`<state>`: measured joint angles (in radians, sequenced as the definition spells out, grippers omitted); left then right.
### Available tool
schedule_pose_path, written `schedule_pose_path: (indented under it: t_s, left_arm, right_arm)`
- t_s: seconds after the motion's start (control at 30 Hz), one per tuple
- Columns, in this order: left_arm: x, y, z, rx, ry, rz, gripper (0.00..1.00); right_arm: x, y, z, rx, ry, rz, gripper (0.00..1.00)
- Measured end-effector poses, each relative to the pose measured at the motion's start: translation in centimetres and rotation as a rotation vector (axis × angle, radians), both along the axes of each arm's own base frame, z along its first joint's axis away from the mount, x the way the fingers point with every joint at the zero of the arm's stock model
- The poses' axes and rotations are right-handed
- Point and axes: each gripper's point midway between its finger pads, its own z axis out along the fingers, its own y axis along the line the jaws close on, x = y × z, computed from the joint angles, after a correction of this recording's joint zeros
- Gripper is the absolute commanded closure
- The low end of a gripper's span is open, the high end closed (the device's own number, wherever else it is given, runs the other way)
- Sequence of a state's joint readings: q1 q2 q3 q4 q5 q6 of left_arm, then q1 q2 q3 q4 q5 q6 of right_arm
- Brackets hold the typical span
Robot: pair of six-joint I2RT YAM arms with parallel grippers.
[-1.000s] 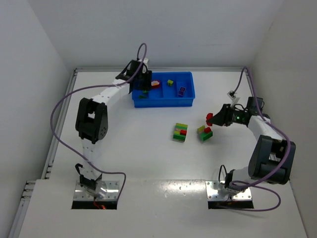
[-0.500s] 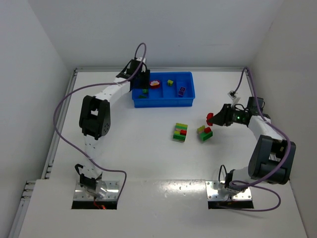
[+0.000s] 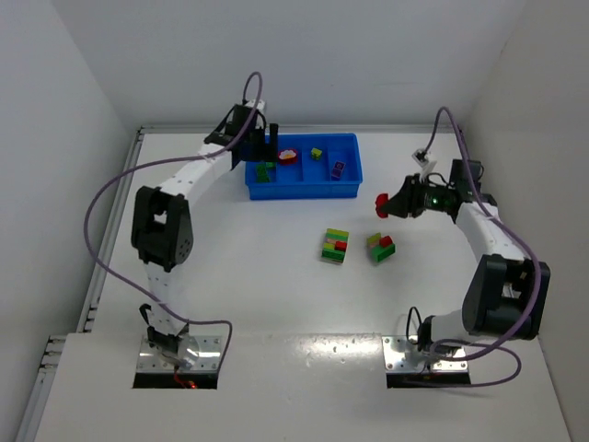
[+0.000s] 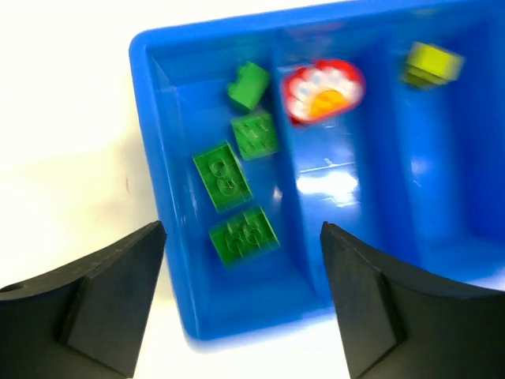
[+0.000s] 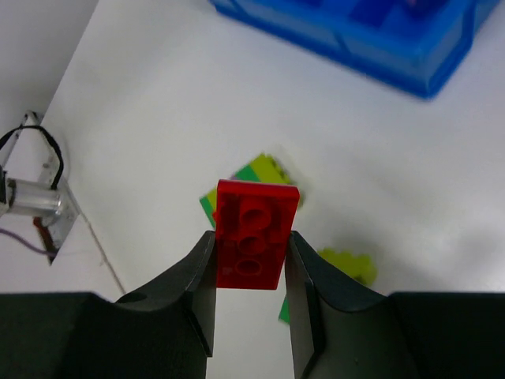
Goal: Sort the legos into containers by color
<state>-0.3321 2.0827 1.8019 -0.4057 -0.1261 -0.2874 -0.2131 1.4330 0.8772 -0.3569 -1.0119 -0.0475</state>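
The blue tray point(image 3: 348, 184) lies at the back centre. In the left wrist view its left compartment point(image 4: 170, 118) holds several green bricks point(image 4: 223, 175), the second holds a red and white piece point(image 4: 323, 91), and the third holds a yellow-green brick point(image 4: 430, 63). A purple brick point(image 3: 338, 168) lies in the right compartment. My left gripper point(image 3: 265, 147) point(image 4: 242, 233) hangs open and empty over the green compartment. My right gripper point(image 3: 388, 203) point(image 5: 249, 245) is shut on a red brick point(image 5: 256, 235) point(image 3: 381, 203), held in the air right of the tray.
Two multicoloured clumps stand on the table below the tray: a green, yellow and red one point(image 3: 335, 246) point(image 5: 256, 175) and a yellow-green and red one point(image 3: 380, 247) point(image 5: 343, 272). White walls close in the table on the left, back and right.
My right gripper has risen and moved toward the tray with the red brick in it. My left arm's elbow has swung left while its gripper stays over the green compartment.
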Motion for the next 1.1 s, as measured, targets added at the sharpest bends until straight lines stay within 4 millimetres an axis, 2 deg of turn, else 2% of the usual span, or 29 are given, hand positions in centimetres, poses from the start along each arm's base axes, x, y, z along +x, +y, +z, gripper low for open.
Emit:
schedule_pose_path:
  t_s: [0.1, 0.17, 0.27, 0.3, 0.37, 0.43, 0.5, 0.63, 0.73, 0.8, 0.9, 1.03, 1.1]
  left_arm:
    - [-3.0, -0.4, 4.5, -0.075, -0.039, -0.065, 0.00]
    - [-5.5, -0.4, 8.9, -0.155, -0.103, -0.119, 0.00]
    - [-8.7, 0.8, 14.9, -0.275, -0.221, -0.196, 0.00]
    - [-9.5, 1.5, 16.3, -0.304, -0.254, -0.214, 0.00]
    - [-11.0, 3.1, 17.7, -0.347, -0.288, -0.240, 0.00]
    - [-12.0, 4.4, 17.6, -0.372, -0.289, -0.248, 0.00]
    - [-12.8, 5.3, 16.5, -0.393, -0.260, -0.253, 0.00]
    - [-14.3, 6.1, 13.8, -0.421, -0.188, -0.270, 0.00]
    - [-15.4, 6.5, 13.4, -0.407, -0.183, -0.288, 0.00]
    - [-15.9, 6.6, 13.9, -0.392, -0.198, -0.304, 0.00]
    - [-16.5, 6.4, 14.5, -0.381, -0.218, -0.341, 0.00]
    - [-16.9, 6.2, 14.2, -0.376, -0.206, -0.362, 0.00]
    - [-17.0, 6.1, 14.1, -0.374, -0.204, -0.371, 0.00]
  right_arm:
    - [2.7, 1.1, 3.4, -0.043, -0.092, 0.017, 1.00]
    - [5.2, 2.1, 6.0, -0.057, -0.154, 0.032, 1.00]
    - [10.0, 4.4, 9.6, -0.062, -0.248, 0.045, 1.00]
    - [11.9, 5.9, 10.3, -0.062, -0.271, 0.047, 1.00]
    - [13.4, 7.9, 10.2, -0.060, -0.267, 0.056, 1.00]
    - [15.3, 11.0, 9.5, -0.056, -0.253, 0.078, 1.00]
    - [17.5, 14.4, 8.6, -0.051, -0.244, 0.097, 1.00]
    - [19.6, 19.5, 4.1, -0.075, -0.189, 0.114, 1.00]
    - [21.2, 22.2, 0.8, -0.110, -0.152, 0.106, 1.00]
    - [22.3, 23.4, -1.1, -0.139, -0.152, 0.088, 0.98]
    - [22.8, 24.2, -3.7, -0.185, -0.130, 0.066, 0.95]
    - [23.6, 25.1, -5.5, -0.235, -0.142, 0.039, 0.88]
    - [23.7, 25.2, -6.3, -0.257, -0.143, 0.029, 0.79]
